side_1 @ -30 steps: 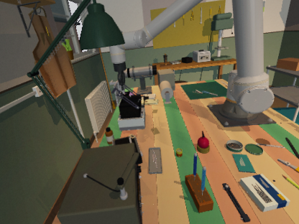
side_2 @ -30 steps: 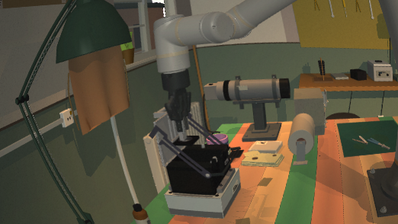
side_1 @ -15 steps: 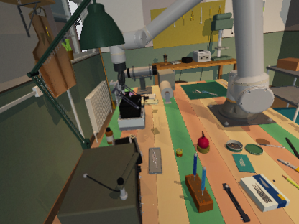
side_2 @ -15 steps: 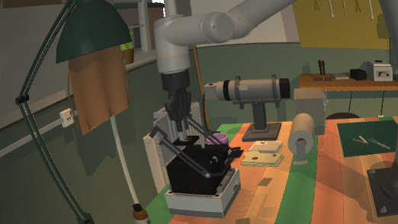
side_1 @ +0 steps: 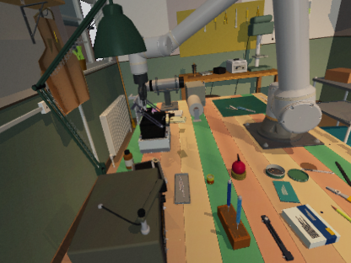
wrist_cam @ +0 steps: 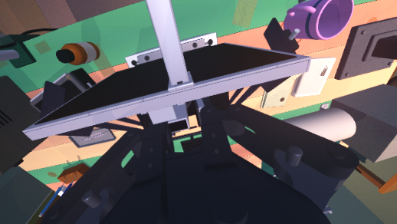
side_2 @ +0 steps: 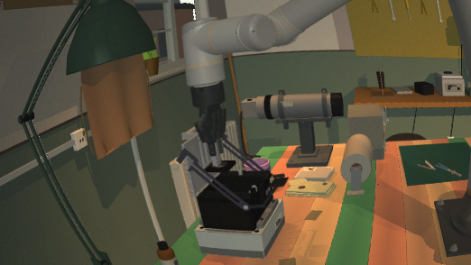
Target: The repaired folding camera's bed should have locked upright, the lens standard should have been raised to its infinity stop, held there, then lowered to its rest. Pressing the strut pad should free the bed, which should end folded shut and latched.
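The black folding camera (side_2: 235, 198) sits on a pale grey base at the far left end of the workbench (side_1: 152, 128). Its bed (wrist_cam: 168, 90) stands raised above the body, carried by thin purple-grey struts (side_2: 212, 180) that cross the body's side. A purple mug stands at the camera's far side. My gripper (side_2: 215, 151) comes straight down from above onto the top of the camera, at the bed's edge. The wrist camera shows the bed's framed panel at a slant with a pale upright bar (wrist_cam: 167, 42) rising from its middle. The gripper is closed on the bed's edge.
A white radiator (side_1: 114, 122) stands at the bench's left edge just behind the camera. A telescope on a stand (side_2: 297, 108) and a paper roll (side_2: 357, 160) lie to the right. A green lamp (side_1: 118, 33) hangs overhead, and a dark box (side_1: 118, 210) sits nearer on the bench.
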